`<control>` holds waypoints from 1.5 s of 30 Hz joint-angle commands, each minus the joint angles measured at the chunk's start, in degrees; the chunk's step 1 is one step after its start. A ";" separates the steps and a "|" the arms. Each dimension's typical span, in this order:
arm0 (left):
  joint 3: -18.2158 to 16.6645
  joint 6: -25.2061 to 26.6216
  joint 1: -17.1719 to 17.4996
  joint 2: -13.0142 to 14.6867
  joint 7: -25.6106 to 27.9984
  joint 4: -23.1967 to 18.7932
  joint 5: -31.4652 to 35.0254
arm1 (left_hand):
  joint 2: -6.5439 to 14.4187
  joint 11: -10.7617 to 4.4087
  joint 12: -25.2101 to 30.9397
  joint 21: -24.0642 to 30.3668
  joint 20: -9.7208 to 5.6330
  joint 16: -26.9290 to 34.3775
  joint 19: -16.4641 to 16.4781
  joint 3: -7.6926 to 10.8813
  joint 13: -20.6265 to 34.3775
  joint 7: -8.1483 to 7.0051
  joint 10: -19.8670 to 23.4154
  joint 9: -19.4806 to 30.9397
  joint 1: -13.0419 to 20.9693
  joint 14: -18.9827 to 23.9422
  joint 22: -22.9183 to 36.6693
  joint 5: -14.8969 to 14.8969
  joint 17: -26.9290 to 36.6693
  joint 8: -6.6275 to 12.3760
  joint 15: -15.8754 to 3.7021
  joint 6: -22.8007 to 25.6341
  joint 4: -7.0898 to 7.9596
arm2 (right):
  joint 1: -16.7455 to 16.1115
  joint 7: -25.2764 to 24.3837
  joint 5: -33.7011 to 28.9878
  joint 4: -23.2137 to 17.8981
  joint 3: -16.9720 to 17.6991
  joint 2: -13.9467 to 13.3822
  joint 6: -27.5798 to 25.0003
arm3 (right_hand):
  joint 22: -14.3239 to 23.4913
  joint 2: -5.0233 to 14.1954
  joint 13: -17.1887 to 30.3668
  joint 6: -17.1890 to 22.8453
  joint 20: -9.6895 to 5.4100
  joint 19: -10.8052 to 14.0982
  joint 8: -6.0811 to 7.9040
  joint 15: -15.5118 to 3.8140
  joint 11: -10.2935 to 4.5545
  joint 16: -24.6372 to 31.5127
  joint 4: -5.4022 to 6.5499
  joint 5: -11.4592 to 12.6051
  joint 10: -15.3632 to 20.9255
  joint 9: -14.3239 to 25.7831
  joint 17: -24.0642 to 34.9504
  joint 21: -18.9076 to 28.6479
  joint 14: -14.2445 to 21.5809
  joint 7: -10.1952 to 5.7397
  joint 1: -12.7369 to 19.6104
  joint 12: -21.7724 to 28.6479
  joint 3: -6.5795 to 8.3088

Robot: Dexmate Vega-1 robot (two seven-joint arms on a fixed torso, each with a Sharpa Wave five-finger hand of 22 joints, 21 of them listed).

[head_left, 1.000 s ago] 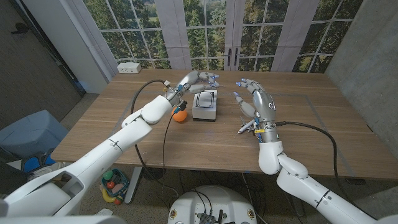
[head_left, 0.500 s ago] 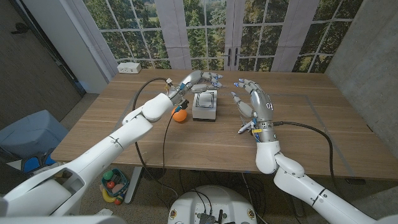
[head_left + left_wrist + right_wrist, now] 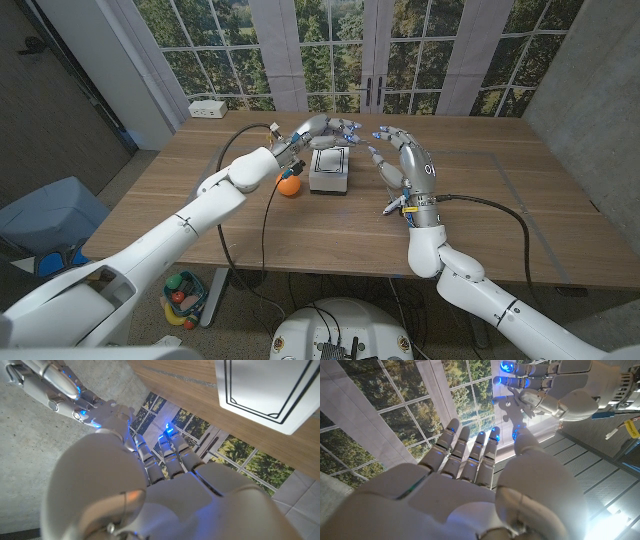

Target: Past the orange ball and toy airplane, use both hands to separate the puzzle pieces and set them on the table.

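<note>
Both hands have drawn in toward the white puzzle block (image 3: pixel 329 170) since a second ago — the left hand (image 3: pixel 318 130) hovers at its far left corner, the right hand (image 3: pixel 405 162) just beside its right edge, fingers spread, only the left grasping a small, thin puzzle piece. The block sits on the table (image 3: pixel 480 215) beside the orange ball (image 3: pixel 289 186). It looks rigid, light and smooth — likely slippery; grip opposite side walls.
</note>
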 commanded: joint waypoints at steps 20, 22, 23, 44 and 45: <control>1.87 4.19 -2.89 -0.88 -6.96 1.51 -6.91 | 0.41 0.02 -0.11 0.08 0.07 -0.05 -0.53 -0.65 0.12 0.63 -0.07 0.30 0.88 -0.67 0.10 0.03 -0.10 -0.32 -8.14 0.42 -0.16 | 2.93 -2.90 -0.08 4.27 -1.58 1.34 4.29 | 0.35 0.56 2.64 6.27 -0.37 1.12 2.72 -8.81 -1.41 2.81 0.22 -0.19 2.27 0.79 2.57 0.90 1.20 -0.24 2.12 1.85 -1.99; 1.96 4.61 -3.07 -0.98 -7.58 1.72 -7.67 | 0.42 0.01 -0.13 0.11 0.06 -0.04 -0.51 -0.70 0.11 0.70 -0.13 0.30 0.92 -0.69 0.10 0.04 -0.10 -0.32 -8.10 0.47 -0.17 | 3.21 -3.82 -0.23 4.96 -1.70 1.79 4.68 | 0.36 0.55 2.99 7.23 -0.55 1.33 3.16 -9.04 -1.61 3.29 0.14 -0.18 2.58 0.86 2.91 1.07 1.65 -0.07 2.56 2.08 -2.17; 2.05 4.75 -3.16 -0.96 -7.72 1.76 -7.73 | 0.42 0.19 -0.14 0.12 0.07 -0.04 -0.52 -0.72 0.11 0.74 -0.15 0.30 0.94 -0.71 0.09 0.04 -0.11 -0.33 -8.06 0.47 -0.18 | 3.38 -4.29 -0.18 5.37 -1.78 1.96 5.16 | 0.38 0.49 3.25 7.92 -0.59 1.56 3.50 -9.15 -1.69 3.61 0.08 -0.16 2.86 0.93 3.17 1.22 1.91 -0.12 2.91 2.27 -2.33; 2.79 4.65 -3.59 -1.63 -9.18 2.59 -9.51 | 0.54 0.52 -0.10 0.28 0.12 0.08 -0.61 -1.12 0.11 0.69 -0.09 0.33 1.07 -0.79 0.08 0.08 -0.12 -0.48 -7.91 0.45 -0.12 | 3.78 -7.57 -3.93 10.26 0.17 6.45 10.97 | 0.57 1.87 7.51 18.94 -2.68 3.02 11.50 -10.23 -4.12 6.89 -0.26 0.08 9.71 4.01 6.38 3.20 5.75 1.09 9.87 6.19 -2.43; 2.80 4.59 -3.61 -1.65 -9.18 2.60 -9.52 | 0.54 0.53 -0.09 0.30 0.13 0.09 -0.59 -1.13 0.11 0.69 -0.07 0.33 1.07 -0.78 0.08 0.08 -0.12 -0.48 -7.92 0.47 -0.12 | 3.65 -7.57 -4.19 10.37 0.46 6.73 11.18 | 0.58 1.98 7.62 18.82 -2.82 3.09 11.56 -10.26 -4.16 7.03 -0.25 0.08 9.88 4.11 6.50 3.26 5.96 1.09 10.05 6.30 -2.41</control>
